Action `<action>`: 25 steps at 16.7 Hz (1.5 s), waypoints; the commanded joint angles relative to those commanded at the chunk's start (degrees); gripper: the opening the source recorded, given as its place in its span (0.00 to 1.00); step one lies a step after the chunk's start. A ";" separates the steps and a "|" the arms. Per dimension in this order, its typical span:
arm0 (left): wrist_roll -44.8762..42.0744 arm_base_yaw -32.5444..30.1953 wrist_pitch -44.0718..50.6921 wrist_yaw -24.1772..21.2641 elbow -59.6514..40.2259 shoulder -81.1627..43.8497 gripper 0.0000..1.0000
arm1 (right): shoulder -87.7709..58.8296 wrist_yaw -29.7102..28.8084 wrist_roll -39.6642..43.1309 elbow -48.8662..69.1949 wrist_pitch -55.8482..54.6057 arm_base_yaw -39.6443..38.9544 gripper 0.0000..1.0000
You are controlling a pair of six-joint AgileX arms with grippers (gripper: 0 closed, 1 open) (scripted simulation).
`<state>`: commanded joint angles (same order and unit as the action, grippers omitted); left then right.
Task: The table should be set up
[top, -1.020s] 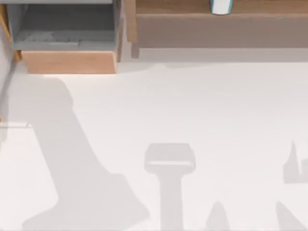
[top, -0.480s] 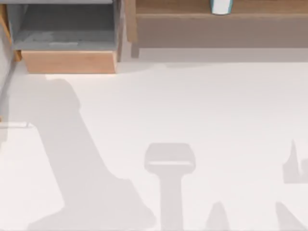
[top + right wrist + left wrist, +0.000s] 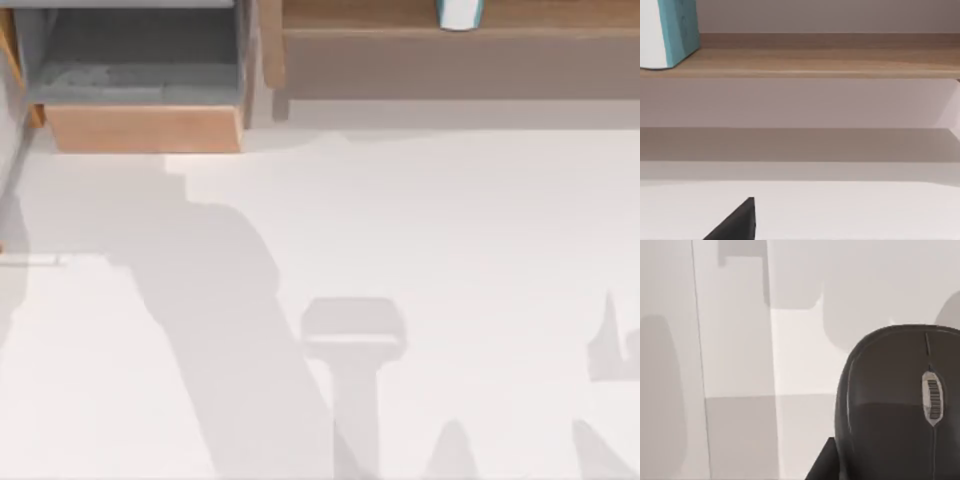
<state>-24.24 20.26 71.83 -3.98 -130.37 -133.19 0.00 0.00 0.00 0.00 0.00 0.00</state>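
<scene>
Table (image 3: 450, 220) spans most of the top view, white, crossed by grey arm shadows. Box (image 3: 140, 125) upper left, shelf (image 3: 450, 40) upper right, teal-white cup (image 3: 459, 13) on it. Left wrist view: dark mouse (image 3: 900, 405) close up. Grip state of both arms: cannot tell.

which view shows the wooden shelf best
The right wrist view: the wooden shelf runs side-on across the whole picture, with a white and teal object standing on it. The top view catches its board from above along the far edge. The left wrist view faces a dark mouse.
</scene>
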 joint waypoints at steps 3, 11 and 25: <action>-0.33 0.85 -2.90 0.15 5.98 8.05 0.00 | 0.00 0.00 0.00 0.00 0.00 0.00 1.00; -1.30 5.95 -9.84 1.97 28.76 26.88 0.00 | 0.00 0.00 0.00 0.00 0.00 0.00 1.00; -1.89 6.65 -24.64 1.95 65.10 32.05 0.00 | 0.00 0.00 0.00 0.00 0.00 0.00 1.00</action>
<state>-26.13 26.92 47.19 -2.03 -65.27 -101.14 0.00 0.00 0.00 0.00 0.00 0.00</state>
